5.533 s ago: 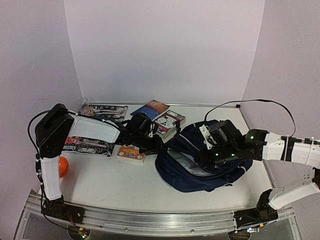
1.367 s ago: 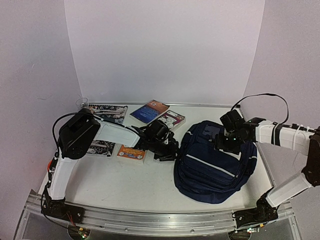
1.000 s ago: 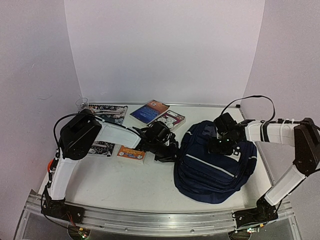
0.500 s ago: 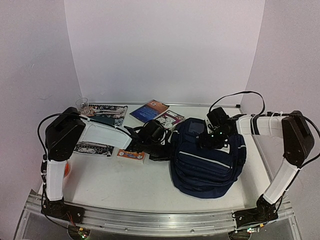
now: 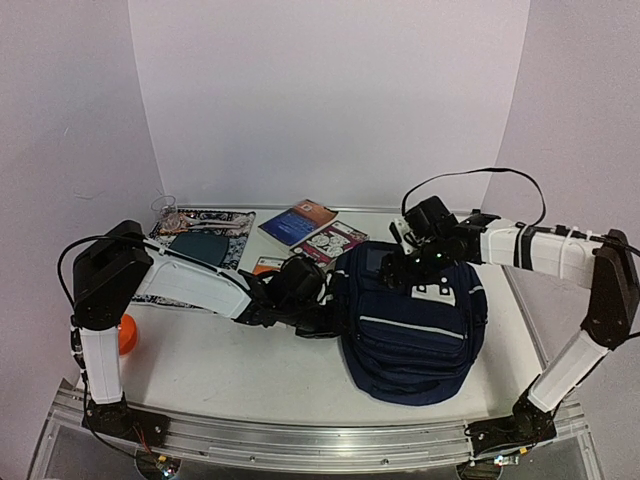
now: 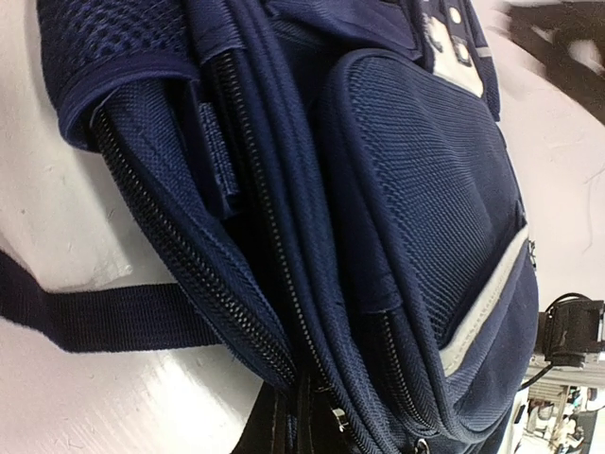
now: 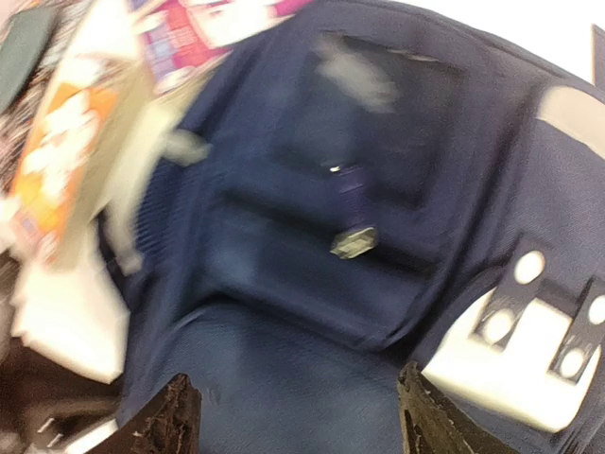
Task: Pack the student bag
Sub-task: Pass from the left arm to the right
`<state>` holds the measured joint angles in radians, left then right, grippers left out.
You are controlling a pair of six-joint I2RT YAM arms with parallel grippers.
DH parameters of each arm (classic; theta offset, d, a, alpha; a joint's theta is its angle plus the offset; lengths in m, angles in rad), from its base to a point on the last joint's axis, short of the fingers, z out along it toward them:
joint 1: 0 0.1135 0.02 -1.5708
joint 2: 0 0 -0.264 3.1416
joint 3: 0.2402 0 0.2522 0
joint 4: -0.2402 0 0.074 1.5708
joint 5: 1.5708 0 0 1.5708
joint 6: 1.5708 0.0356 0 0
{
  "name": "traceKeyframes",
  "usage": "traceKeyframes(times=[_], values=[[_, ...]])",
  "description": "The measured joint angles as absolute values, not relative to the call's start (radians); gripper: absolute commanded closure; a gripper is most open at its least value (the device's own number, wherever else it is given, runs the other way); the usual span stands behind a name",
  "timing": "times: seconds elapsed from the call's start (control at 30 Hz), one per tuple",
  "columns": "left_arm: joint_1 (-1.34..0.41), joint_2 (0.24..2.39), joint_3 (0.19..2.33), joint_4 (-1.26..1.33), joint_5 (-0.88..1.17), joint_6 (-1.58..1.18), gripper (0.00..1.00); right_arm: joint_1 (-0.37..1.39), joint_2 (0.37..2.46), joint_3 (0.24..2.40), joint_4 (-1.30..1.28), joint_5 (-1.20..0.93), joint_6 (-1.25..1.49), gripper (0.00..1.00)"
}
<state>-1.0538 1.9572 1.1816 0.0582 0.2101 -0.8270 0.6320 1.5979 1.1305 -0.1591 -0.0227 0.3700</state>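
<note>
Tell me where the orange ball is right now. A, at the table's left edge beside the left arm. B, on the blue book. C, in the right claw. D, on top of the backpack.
A: the orange ball peeks out beside the left arm at the left edge of the table, well away from the student bag.
</note>
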Motion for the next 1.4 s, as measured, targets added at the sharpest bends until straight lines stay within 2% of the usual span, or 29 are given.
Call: traceKeyframes(times=[0.23,0.5,0.73,0.93,1.07,1.33,1.4], values=[[-1.054,1.955,1.162,0.111,0.218,-0.877,1.0,0.803,1.551,1.156,-0.237,-0.028,0.447,0.24],[-1.055,1.953,1.156,0.158,0.239,-0.922,1.0,0.854,1.567,1.156,-0.285,-0.015,0.505,0.23],[-1.055,1.942,1.148,0.185,0.241,-0.944,1.0,0.884,1.649,1.157,-0.324,0.037,0.516,0.25],[-1.057,1.941,1.13,0.202,0.24,-0.955,1.0,0.902,1.665,1.159,-0.346,0.101,0.53,0.37],[-1.058,1.931,1.109,0.231,0.232,-0.964,1.0,0.91,1.657,1.158,-0.348,0.118,0.532,0.5],[-1.061,1.893,1.078,0.274,0.212,-0.968,1.0,0.913,1.584,1.154,-0.353,0.135,0.542,0.97],[-1.061,1.883,1.071,0.281,0.207,-0.968,1.0,0.913,1.566,1.153,-0.362,0.148,0.549,1.0]])
